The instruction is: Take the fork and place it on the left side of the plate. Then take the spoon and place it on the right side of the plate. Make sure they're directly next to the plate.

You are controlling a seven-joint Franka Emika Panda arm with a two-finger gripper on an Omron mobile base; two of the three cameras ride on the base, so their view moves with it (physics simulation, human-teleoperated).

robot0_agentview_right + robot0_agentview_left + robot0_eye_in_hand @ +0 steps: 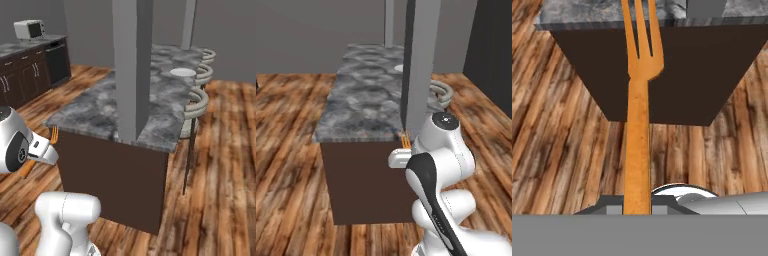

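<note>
My gripper (44,149) is shut on the handle of the orange fork (638,110) and holds it in the air, in front of the near end of the marble island counter (95,112). In the hand view the fork's tines point toward the counter edge. The tines (405,142) also stick up just past the hand in the left base view. The white plate (182,72) lies far back on the counter, and the grey pillar partly hides it (399,68) in the left base view. The spoon is out of view.
A tall grey pillar (131,65) rises from the counter's near half. Bar stools (197,100) line the island's right side. Dark cabinets with a microwave (30,29) stand at the far left. Wood floor (286,165) surrounds the dark island base (115,175).
</note>
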